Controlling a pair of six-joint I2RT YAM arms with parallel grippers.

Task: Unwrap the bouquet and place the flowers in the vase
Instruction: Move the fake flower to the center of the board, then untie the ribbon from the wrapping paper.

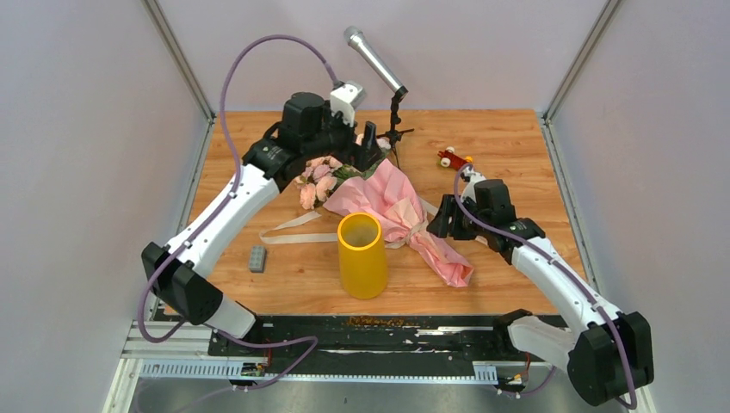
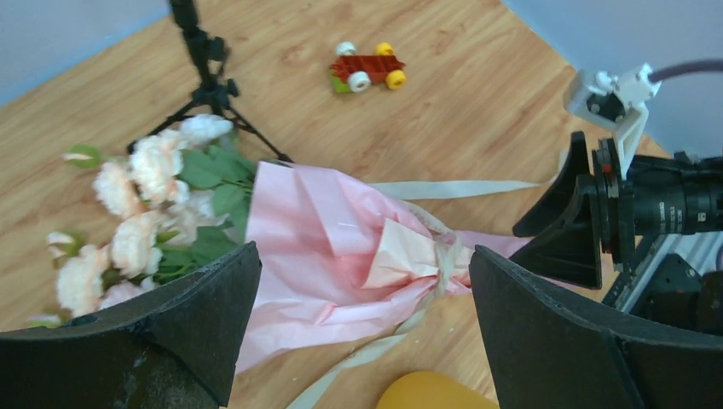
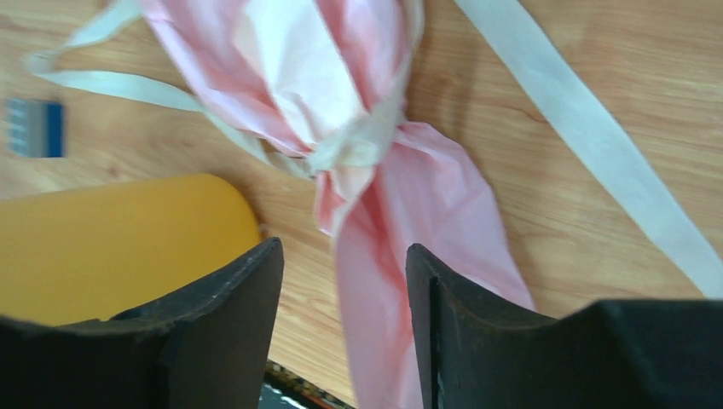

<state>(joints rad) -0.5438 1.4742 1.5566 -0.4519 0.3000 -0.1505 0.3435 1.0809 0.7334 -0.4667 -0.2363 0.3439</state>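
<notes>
The bouquet (image 1: 392, 202) lies slantwise on the table, its pink wrapping paper (image 2: 328, 247) tied with a beige ribbon (image 3: 358, 149). Its flowers (image 1: 317, 176), pink and peach roses with green leaves (image 2: 141, 213), point to the back left. The yellow vase (image 1: 361, 255) stands upright just in front of it. My left gripper (image 1: 361, 153) hovers open and wide over the wrap's upper part (image 2: 365, 253). My right gripper (image 1: 443, 225) is open beside the ribbon knot. The paper's twisted tail (image 3: 426, 221) runs below the gap between its fingers (image 3: 343, 249); they are not pinching it.
A small grey block (image 1: 256, 258) lies left of the vase. Loose ribbon ends (image 1: 288, 228) trail across the wood. At the back stand a microphone on a black tripod (image 1: 392, 95) and a red toy car (image 1: 454, 159). Grey walls close in three sides.
</notes>
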